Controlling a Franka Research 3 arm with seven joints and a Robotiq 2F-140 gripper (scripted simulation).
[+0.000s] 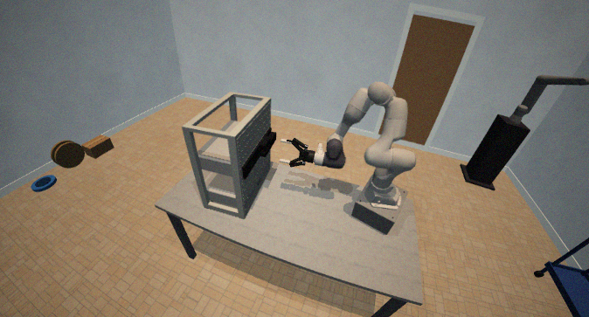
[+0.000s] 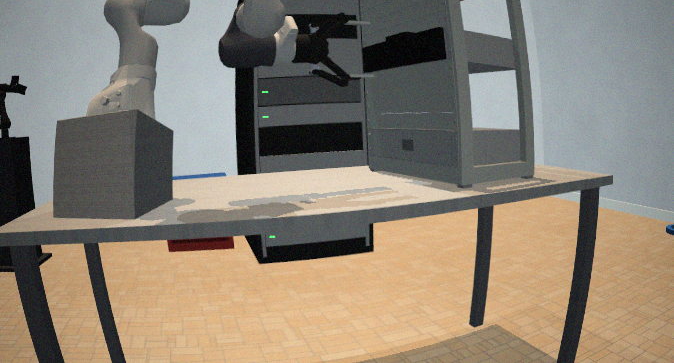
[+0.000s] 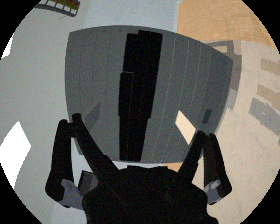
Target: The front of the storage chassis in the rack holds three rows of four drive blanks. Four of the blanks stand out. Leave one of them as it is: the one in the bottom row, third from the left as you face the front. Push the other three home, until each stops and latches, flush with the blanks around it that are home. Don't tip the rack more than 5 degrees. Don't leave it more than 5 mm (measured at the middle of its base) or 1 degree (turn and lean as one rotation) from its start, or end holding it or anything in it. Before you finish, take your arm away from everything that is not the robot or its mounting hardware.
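- Top view: a grey open-frame rack stands at the left end of the grey table, left of centre in the frame. Inside it two shelves show through the frame, one about halfway up and one near the base; I cannot tell what lies on them.
- Top view: the rack's front panel faces right, and the dark storage chassis sits in it about halfway up. Single drive blanks are too small to make out here.
- Top view: the gripper hangs level in the middle of the frame, pointed at the chassis and near it but apart from it, its fingers spread wide with nothing between them. The white arm rises from a grey pedestal on the right part of the table.
- Top view: a brown door sits in the back wall at upper right. A blue dish, a round wooden disc and a small wooden box lie on the floor at far left.
- Exterior view: the rack fills the upper right and the chassis is a black band across its grey front. The gripper stands just left of it with its tips wide apart, one above the other, close to the front.
- Exterior view: behind the table a tall server cabinet holds stacked grey and black units with small green lights.
- Wrist view: the rack front fills the centre as a grey panel and the chassis runs down it as a black strip. Both fingers splay at the lower left and lower right with only open space between them.
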